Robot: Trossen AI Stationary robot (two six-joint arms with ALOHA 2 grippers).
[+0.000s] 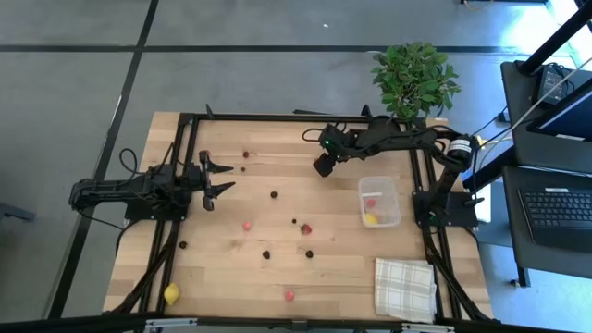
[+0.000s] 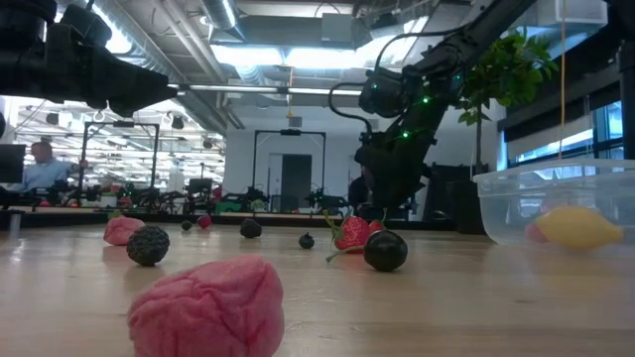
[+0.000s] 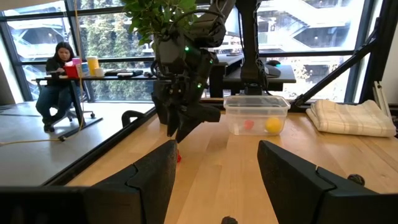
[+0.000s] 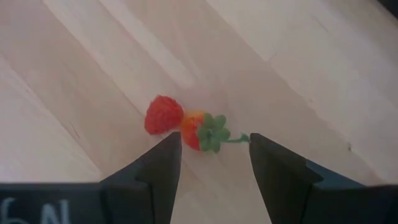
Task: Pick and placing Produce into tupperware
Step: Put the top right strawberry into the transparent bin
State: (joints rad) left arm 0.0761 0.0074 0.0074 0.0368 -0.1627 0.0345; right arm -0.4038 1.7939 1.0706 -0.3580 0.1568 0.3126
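The right gripper hangs over the table with jaws spread above a strawberry, seemingly not touching it. The tub nearby holds two pieces. The left gripper waits, jaws released.

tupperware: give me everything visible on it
The tupperware is a small clear plastic tub, rectangular with rounded corners and a thickened rim, no lid on. It stands upright on the wooden table near the right edge, beside the right arm's base, with the checked cloth apart from it. Inside lie a yellow lemon-like piece and a pinkish-red piece. Neither end effector touches it.
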